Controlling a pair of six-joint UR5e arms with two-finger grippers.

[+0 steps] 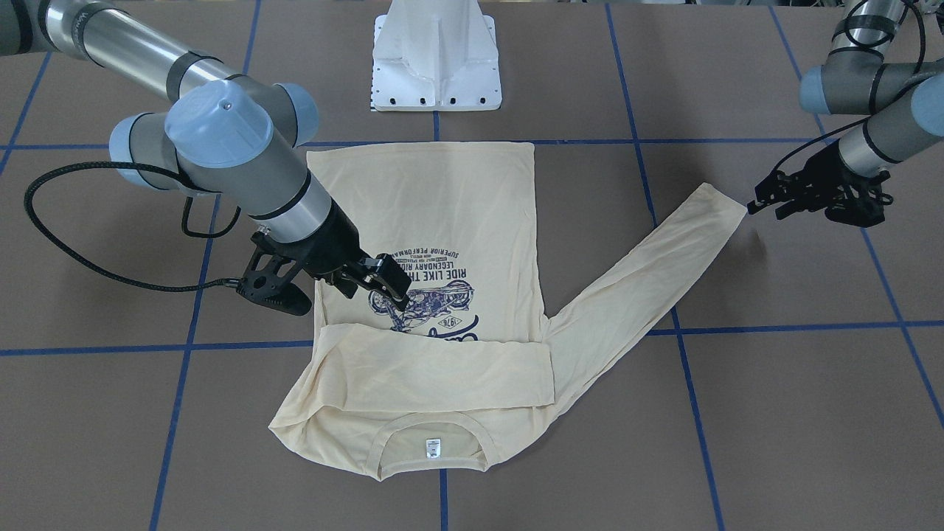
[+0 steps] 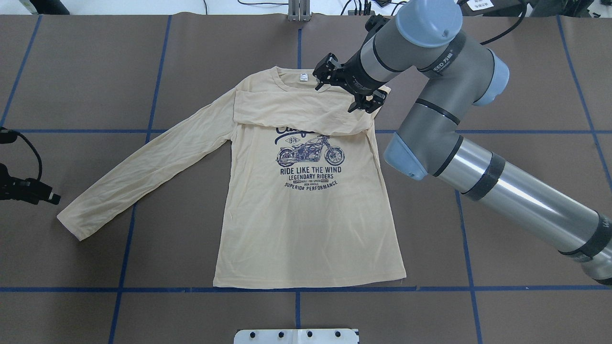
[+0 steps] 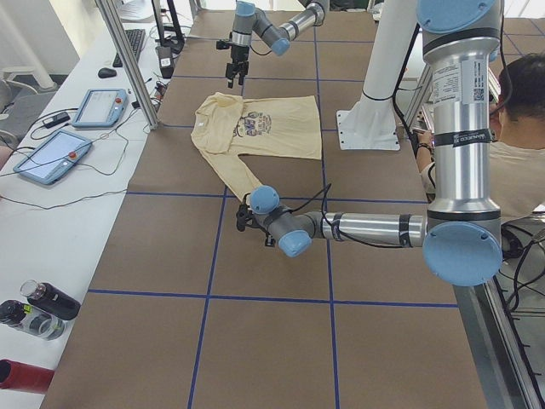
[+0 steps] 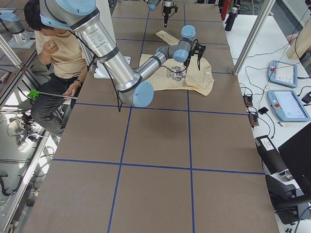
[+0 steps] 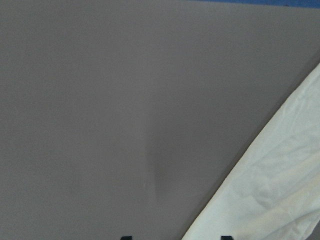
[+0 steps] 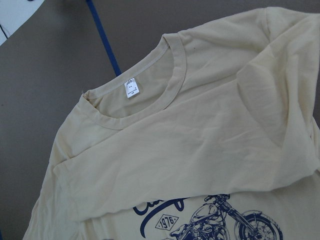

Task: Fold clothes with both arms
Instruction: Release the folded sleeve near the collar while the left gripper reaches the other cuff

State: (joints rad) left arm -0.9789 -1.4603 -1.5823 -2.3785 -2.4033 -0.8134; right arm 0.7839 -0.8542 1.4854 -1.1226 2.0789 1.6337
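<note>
T-shirt [image 2: 306, 224] flat mid-worktop [image 2: 502, 296], one sleeve [image 2: 296, 112] across chest; right gripper [image 2: 345, 87] wide, empty above that shoulder, left gripper [image 1: 763, 206] parted, empty beside outstretched cuff [image 1: 726, 210]: I'd pinch cuff low, lift clear, lay across w/o dragging body.

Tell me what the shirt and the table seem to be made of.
Shirt: a thin, matte knit, likely cotton jersey. It wrinkles softly, lies limp and has a ribbed collar. Table: a matte brown sheet covering, perhaps paper or a mat, hard to tell which. It looks flat and glare-free.
</note>
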